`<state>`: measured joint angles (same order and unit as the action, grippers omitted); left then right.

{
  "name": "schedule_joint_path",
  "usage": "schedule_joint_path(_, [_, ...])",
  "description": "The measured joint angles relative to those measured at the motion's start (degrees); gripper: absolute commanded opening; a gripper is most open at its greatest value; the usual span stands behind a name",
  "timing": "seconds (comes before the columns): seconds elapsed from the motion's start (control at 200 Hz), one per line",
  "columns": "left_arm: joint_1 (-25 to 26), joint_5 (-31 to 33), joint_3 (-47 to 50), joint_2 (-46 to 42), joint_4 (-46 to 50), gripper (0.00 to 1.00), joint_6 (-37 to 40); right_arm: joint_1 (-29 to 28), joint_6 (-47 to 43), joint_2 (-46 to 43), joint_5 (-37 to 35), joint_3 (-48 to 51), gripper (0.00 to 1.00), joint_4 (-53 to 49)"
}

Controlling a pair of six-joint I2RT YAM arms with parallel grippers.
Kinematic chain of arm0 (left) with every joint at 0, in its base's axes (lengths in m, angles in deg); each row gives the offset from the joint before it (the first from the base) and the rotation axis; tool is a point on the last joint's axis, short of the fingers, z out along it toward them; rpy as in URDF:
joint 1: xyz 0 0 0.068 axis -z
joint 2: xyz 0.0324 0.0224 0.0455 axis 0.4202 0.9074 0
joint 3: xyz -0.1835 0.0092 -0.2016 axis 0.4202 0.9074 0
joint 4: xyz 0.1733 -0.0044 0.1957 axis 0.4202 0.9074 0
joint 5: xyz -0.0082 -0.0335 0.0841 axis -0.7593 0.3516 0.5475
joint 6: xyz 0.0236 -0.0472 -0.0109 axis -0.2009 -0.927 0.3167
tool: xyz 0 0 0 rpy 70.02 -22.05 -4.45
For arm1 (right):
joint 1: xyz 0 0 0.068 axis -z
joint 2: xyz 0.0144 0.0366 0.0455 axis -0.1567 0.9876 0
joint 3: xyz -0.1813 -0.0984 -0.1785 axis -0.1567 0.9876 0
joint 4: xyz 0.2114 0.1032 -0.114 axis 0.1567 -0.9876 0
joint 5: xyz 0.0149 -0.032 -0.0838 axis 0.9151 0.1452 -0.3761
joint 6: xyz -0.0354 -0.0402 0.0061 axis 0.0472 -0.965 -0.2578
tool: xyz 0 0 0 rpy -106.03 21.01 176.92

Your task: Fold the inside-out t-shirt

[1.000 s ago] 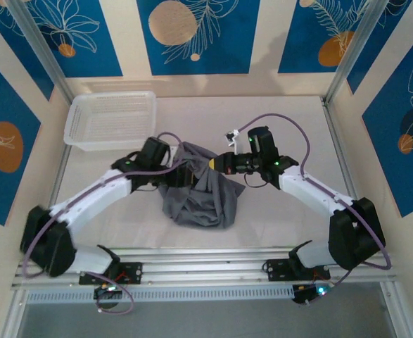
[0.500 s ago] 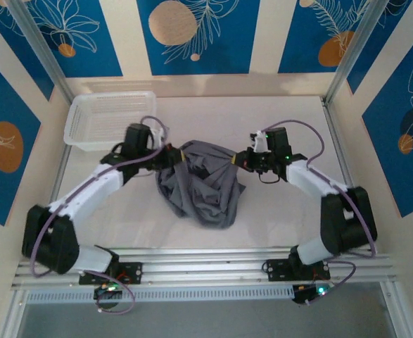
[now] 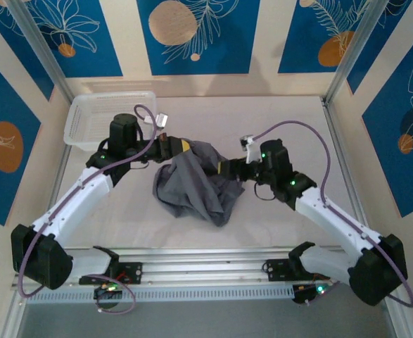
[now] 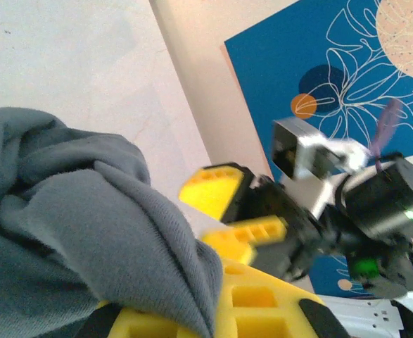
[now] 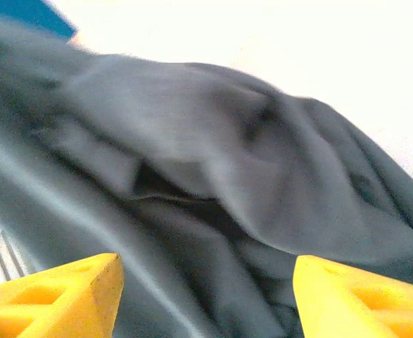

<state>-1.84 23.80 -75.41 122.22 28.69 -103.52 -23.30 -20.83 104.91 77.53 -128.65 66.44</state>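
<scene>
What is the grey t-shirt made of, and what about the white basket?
The t-shirt looks like soft knit cloth, matte and a little fuzzy, since it crumples into loose folds. The basket looks like thin whitish plastic, partly see-through and stiff-edged, seemingly with a fine mesh pattern in its walls.

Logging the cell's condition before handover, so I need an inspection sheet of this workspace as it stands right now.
Surface: pale table, no damage seen.
Job's things: inside-out t-shirt crumpled mid-table, not yet folded, upper edge lifted.
Clutter: white basket at the far left corner, partly behind the left arm.
Grippers: left gripper, jaws shut on the t-shirt's lifted edge; right gripper, jaws open, at its right side.
Cables: purple cables run along both arms; none seen snagged on cloth.
Surroundings: blue patterned wall panels, metal frame posts.
</scene>
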Motion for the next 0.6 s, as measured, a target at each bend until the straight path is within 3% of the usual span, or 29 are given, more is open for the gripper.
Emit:
schedule_joint_path(0.105, [0.0,-0.2,0.0,0.1,0.2,0.00,0.0,-3.5,-4.5,3.8,-5.0,0.1,0.67,4.7])
schedule_joint_path(0.255, [0.0,-0.2,-0.9,0.0,1.6,0.00,0.1,-4.1,-10.5,14.6,-8.5,-0.6,0.66,9.2])
schedule_joint_path(0.295, [0.0,-0.1,-1.1,0.0,2.2,0.00,0.4,-4.1,-12.0,18.0,-8.7,-1.7,0.56,9.5])
schedule_joint_path(0.36, [0.0,0.2,-1.6,-0.1,3.8,0.00,1.1,-4.2,-13.2,22.2,-8.6,-3.8,0.12,9.4])
schedule_joint_path(0.395, [-0.1,1.1,-2.0,-0.2,5.4,0.00,2.2,-4.2,-13.5,23.4,-8.0,-5.0,0.00,8.8])
schedule_joint_path(0.525, [-1.5,8.8,-4.0,-0.7,13.2,0.00,8.3,-4.1,-13.0,19.3,-2.6,-6.2,0.00,6.5])
schedule_joint_path(0.595, [-3.2,14.9,-4.1,0.0,15.8,0.00,12.5,-2.7,-11.2,12.1,4.7,-6.1,0.00,5.5])
